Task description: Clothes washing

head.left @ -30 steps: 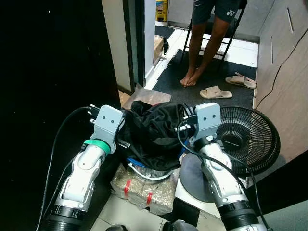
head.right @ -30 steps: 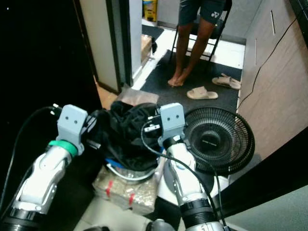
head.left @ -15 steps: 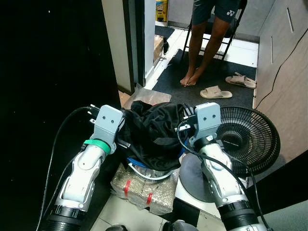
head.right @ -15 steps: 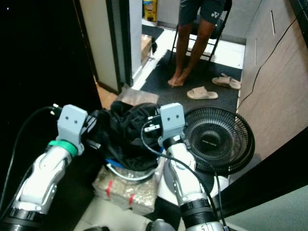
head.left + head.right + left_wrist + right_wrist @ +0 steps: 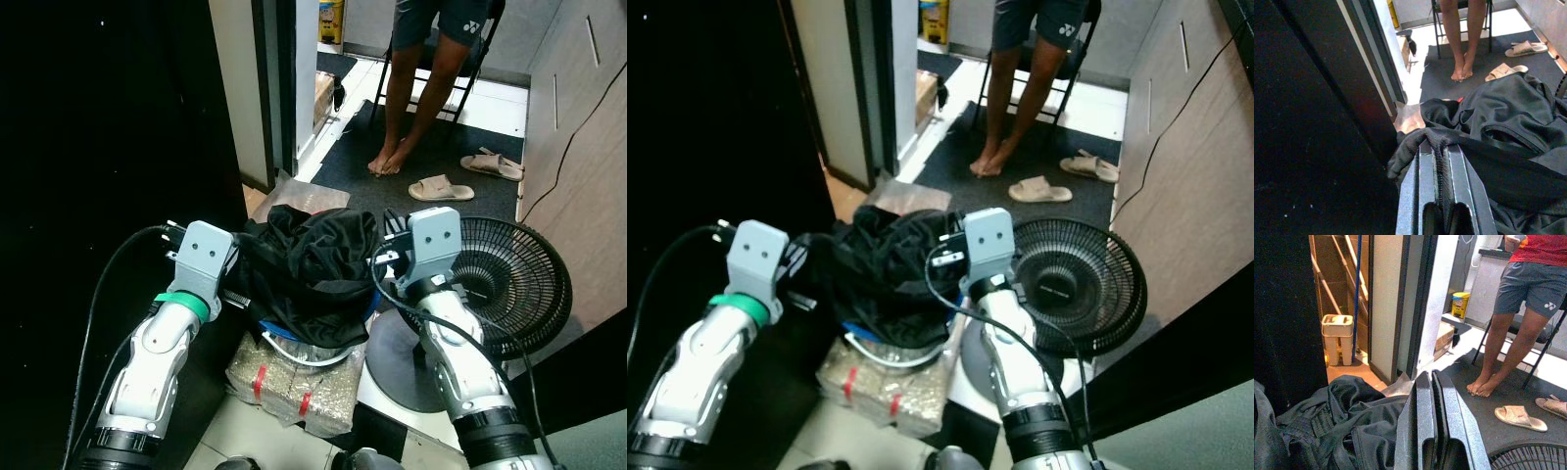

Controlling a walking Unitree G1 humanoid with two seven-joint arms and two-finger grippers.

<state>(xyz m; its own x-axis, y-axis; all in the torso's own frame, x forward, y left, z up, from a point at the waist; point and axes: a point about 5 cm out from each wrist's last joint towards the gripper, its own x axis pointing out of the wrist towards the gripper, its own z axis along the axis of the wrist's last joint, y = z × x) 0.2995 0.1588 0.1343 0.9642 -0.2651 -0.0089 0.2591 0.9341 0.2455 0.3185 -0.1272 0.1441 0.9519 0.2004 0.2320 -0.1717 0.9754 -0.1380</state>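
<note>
Black clothes (image 5: 313, 264) heaped in a blue basin (image 5: 284, 343), resting between both arms on top of a wrapped bundle (image 5: 294, 377) on the floor, beside a black floor fan (image 5: 509, 284). Left hand (image 5: 1440, 161) clamped shut on a rolled hem of the dark fabric at the heap's left edge, cloth pinched between the two fingers. Right hand (image 5: 1431, 396) pressed narrow at the heap's right edge, fingers drawn close together, though whether cloth sits between them cannot be told from the wrist view. Soft, limp, light load by the look of it: likely to sag, stretch and slide free in folds rather than lift as one piece, with loose sleeves apt to trail or snag on the fan grille. Best taken by thick bunched folds or a seam, not a single thin layer, and gathered from both sides to keep the bundle together. Beyond, a person's bare legs (image 5: 416, 88) by a chair and sandals (image 5: 441, 186) on the dark mat, well apart from the load
</note>
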